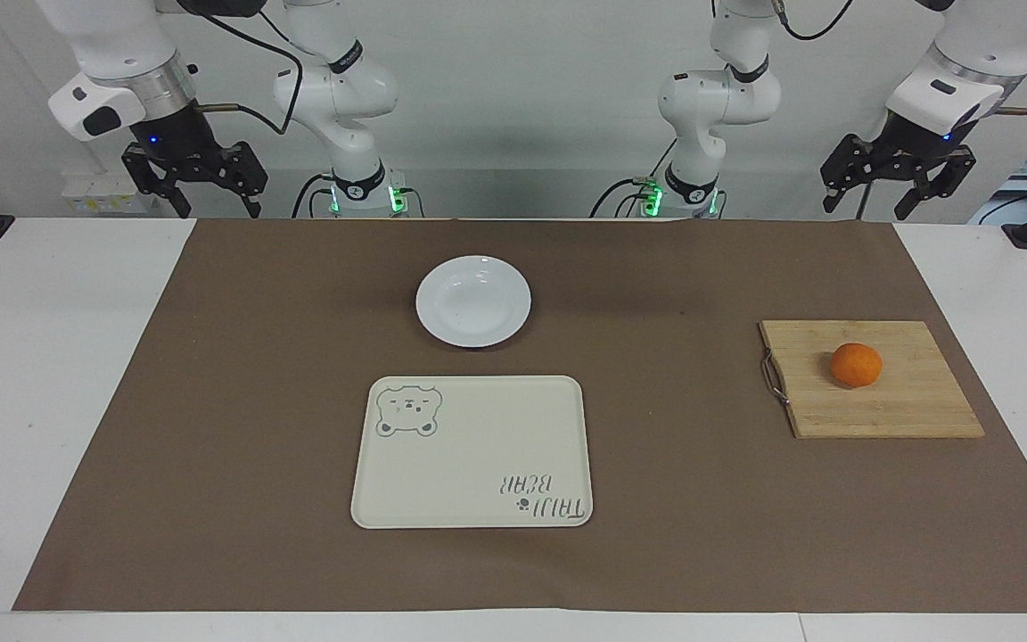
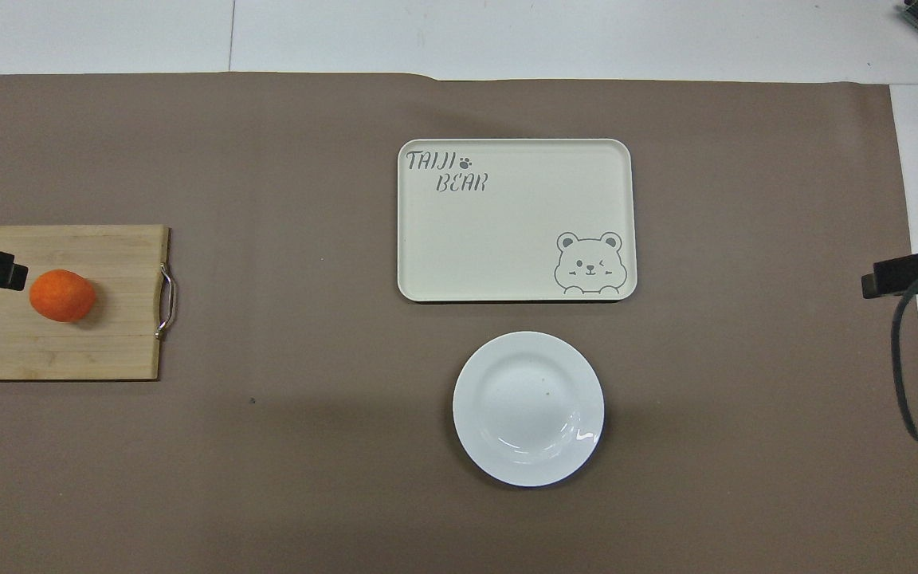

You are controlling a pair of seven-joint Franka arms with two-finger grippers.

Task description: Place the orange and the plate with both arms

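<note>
Both black grippers, left [image 1: 899, 192] and right [image 1: 195, 187], hang raised with fingers spread and holding nothing; small round orange [image 1: 856, 365] sits on bamboo cutting board [image 1: 906, 406], glossy white round plate [image 1: 473, 301] beside cream bear tray [image 1: 472, 451].

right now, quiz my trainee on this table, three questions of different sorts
1. True or false: the orange lies on the plate.
2. Which is nearer to the robots: A the plate, B the bear tray?
3. Fill in: the orange sits on the wooden ____.

Key
1. False. It lies on the cutting board at the left arm's end; the plate holds nothing.
2. A.
3. Board. Both pincers, left and right, hang open above the table's two ends, holding nothing.
</note>
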